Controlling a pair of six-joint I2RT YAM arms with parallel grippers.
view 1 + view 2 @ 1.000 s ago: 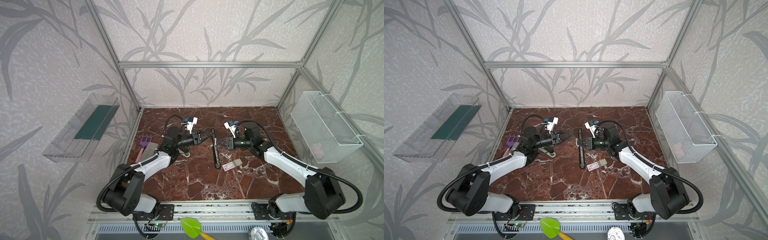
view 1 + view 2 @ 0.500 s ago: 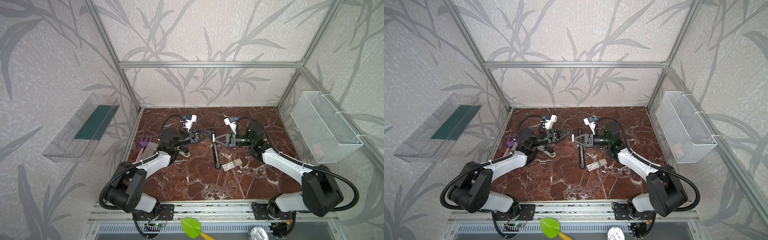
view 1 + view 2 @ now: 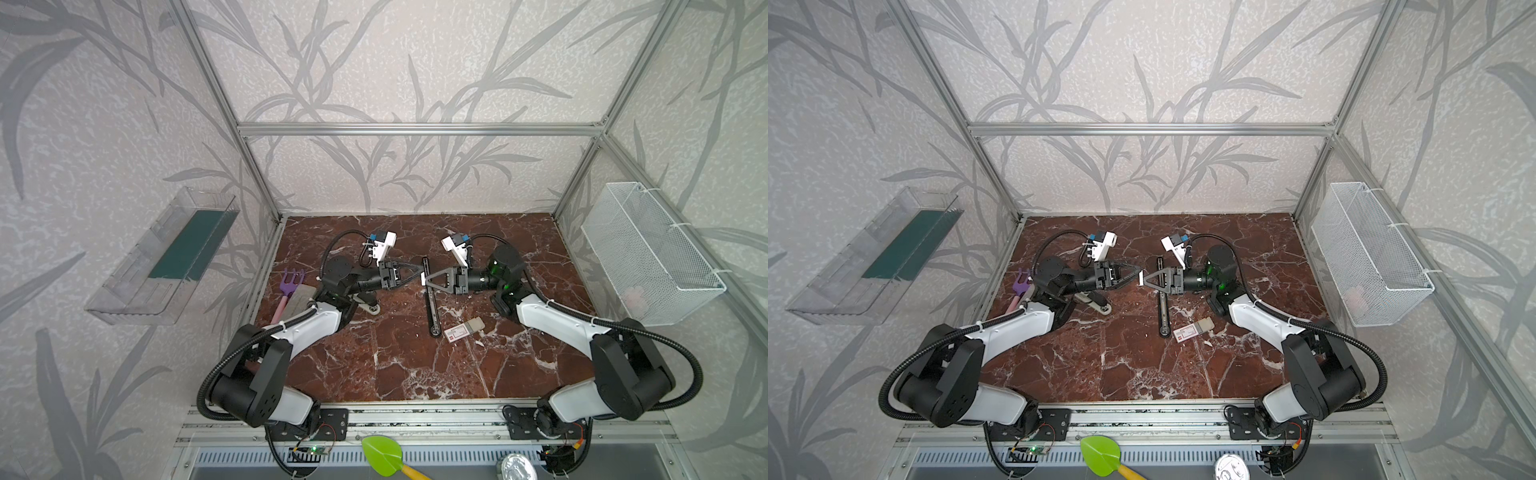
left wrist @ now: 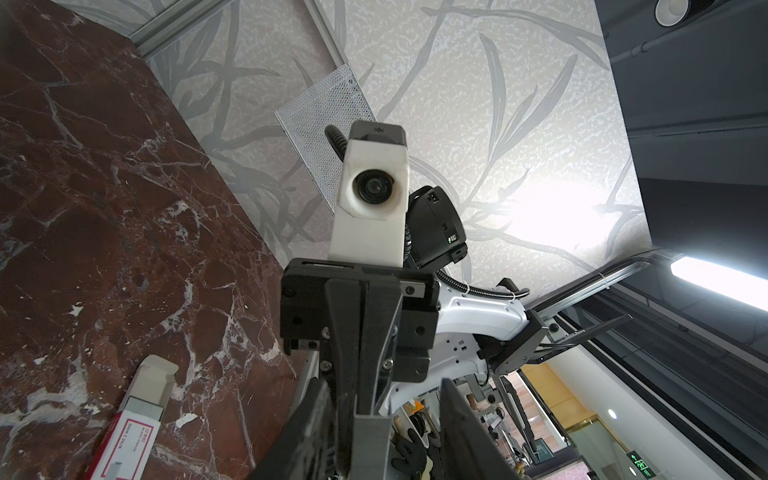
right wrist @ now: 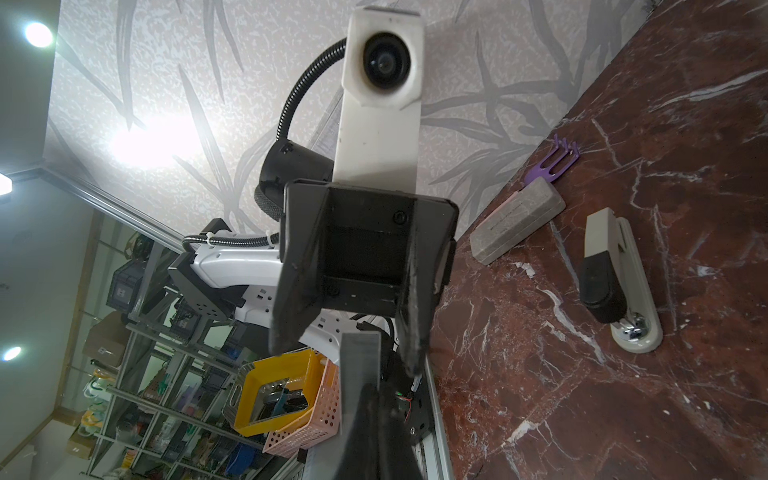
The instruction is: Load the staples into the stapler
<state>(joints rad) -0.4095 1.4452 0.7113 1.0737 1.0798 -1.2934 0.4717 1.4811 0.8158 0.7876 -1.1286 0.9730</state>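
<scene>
Here, in both top views, the right gripper (image 3: 428,279) is pressed shut on a short staple strip (image 3: 423,279). The left gripper (image 3: 419,271) faces it tip to tip with its jaws part spread. Both hang over the 12 o'clock end of the black stapler (image 3: 430,303), which lies flat on the marble tabletop (image 3: 395,365) with its long axis running 12 to 6. The strip's long side runs 12 to 6, so it lies roughly in line with that stapler; I judge the coming move turns on keeping it in line with the channel, whichever arm takes it. The staples box (image 3: 463,330) rests just beside the stapler's 6 o'clock end, at about 5 o'clock from the grippers and nearer the right arm. A beige stapler (image 3: 368,306) sits at 8 o'clock, below the left arm. From the left wrist, the right gripper is seen head-on, clamped on the grey strip, which shows between the left fingers (image 4: 455,432) without clear contact. The box there has its tray slid out and shows a red-edged label whose small print seems to include 24/6, the rest unreadable. From the right wrist, the left fingers (image 5: 291,299) stand apart on either side of the strip, and a grey block (image 5: 519,224) near the beige stapler carries a line of print too faint to read
</scene>
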